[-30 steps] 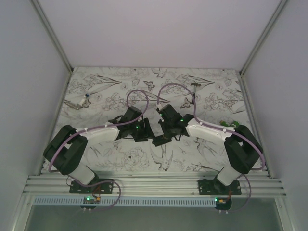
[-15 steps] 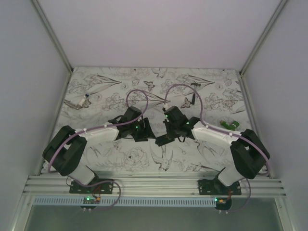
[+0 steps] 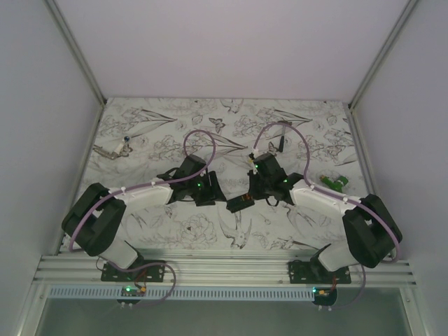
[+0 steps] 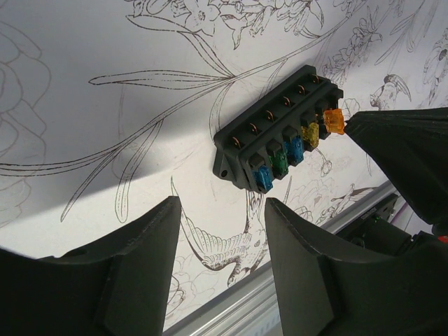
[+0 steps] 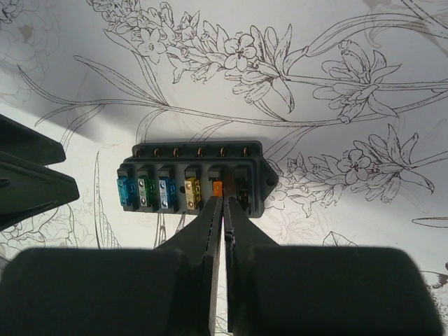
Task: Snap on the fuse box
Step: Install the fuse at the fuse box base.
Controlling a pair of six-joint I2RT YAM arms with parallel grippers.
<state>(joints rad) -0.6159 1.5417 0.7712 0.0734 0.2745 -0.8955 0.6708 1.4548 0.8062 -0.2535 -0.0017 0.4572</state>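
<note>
**Fuse box on the table, five fuses showing, the orange one under the right fingers**

Fuse box (image 3: 240, 204) lies flat on the flower-printed table (image 3: 175, 133), between the two arms and a little nearer the right one. It is open on top, so its row of slots faces up.

Reading along that row from the right wrist camera, we see a blue fuse, a green one, another blue and a yellow one, all sitting low in their slots. Next comes the orange fuse (image 5: 217, 188). From the left wrist camera it seems to stand higher than the others, so we judge it is not yet pressed home. The last slot, beside it at the end of the box, looks dark, and we cannot tell whether anything is in it.

The right fingers (image 5: 203, 231) are pressed together into a single point. Their tips rest right at the orange fuse. We cannot tell whether they pinch its edge or only bear down on it.

The left fingers (image 4: 140, 266) stand apart with nothing between them. They hang above bare table, near the blue end of the box and not touching it.

As we judge it, four fuses are in. What remains is seating the orange one, and perhaps filling the end slot. We see no cover anywhere in these views.
</note>
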